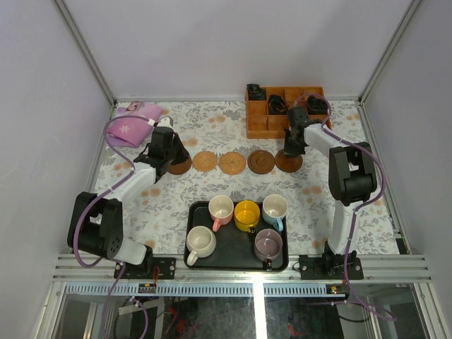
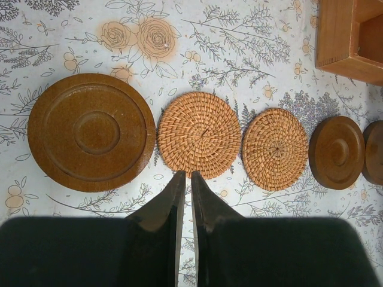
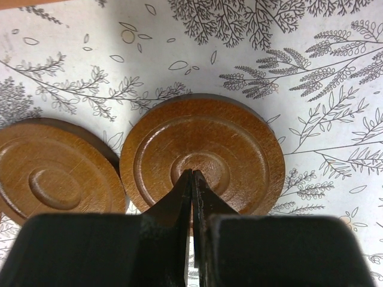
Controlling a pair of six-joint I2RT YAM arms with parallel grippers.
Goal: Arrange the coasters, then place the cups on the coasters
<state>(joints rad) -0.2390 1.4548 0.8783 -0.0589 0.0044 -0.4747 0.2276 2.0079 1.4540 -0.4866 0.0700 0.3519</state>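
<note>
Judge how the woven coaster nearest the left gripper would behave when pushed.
The woven coaster lies thin and flat, so it would likely slide rather than roll or tip. Its open rattan weave suggests it is light and not slippery.

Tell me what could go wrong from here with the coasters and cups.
1. The right gripper is shut with its tips over the end coaster; a sideways move may push it into the next coaster, which lies very close.
2. The cups sit crowded on the tray; fingers reaching for one may knock another.
</note>
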